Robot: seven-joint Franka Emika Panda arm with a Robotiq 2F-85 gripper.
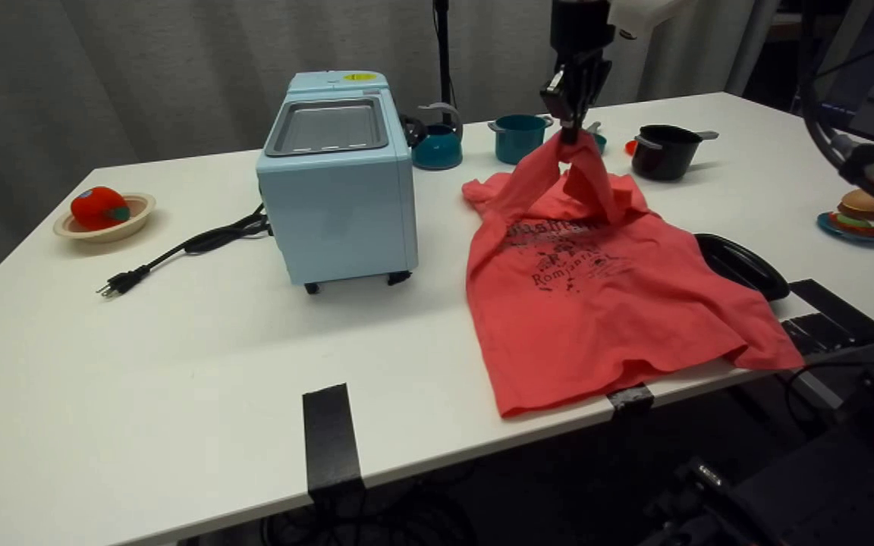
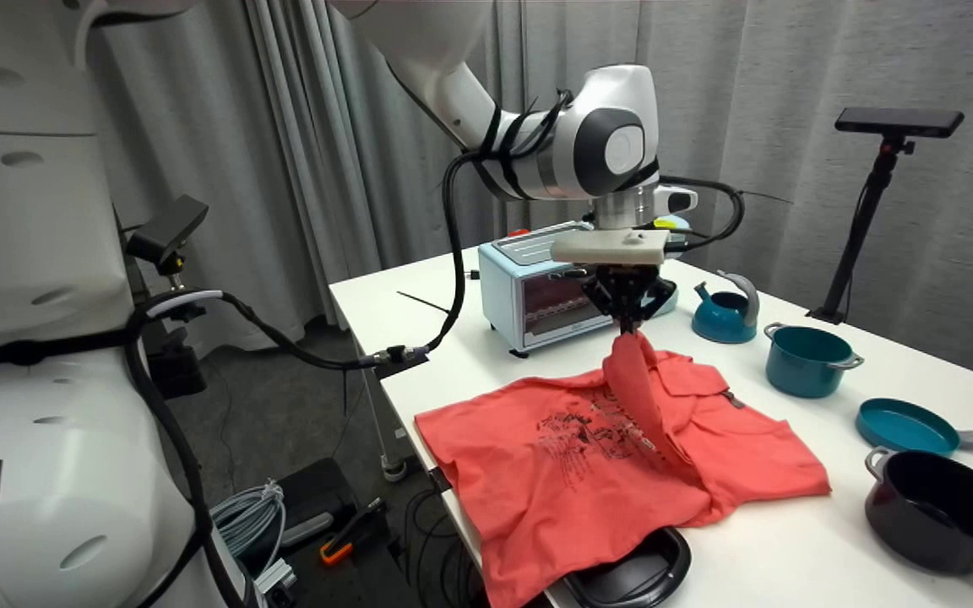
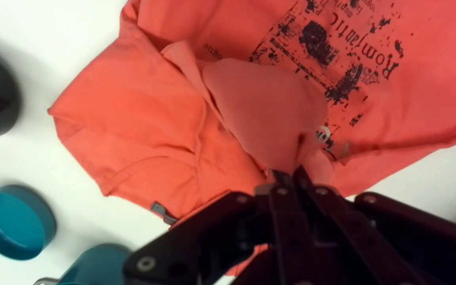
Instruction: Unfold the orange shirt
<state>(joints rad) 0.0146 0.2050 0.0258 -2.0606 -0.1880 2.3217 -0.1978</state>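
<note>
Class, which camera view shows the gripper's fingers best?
The wrist view: it shows both fingers close up, side by side, tips shut on the orange shirt. Both exterior views show them small and dark, above the shirt's raised fold.

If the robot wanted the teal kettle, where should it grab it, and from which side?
Probably by the gray handle, coming from above: it arches up over the teal kettle and looks slim enough to pinch. The gripper is holding the orange shirt, so it must let go first.

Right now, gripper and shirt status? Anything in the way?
Gripper shut, pinching shirt. Lower front spread, pinched part raised. Black dish at shirt's edge, possible snag.
</note>
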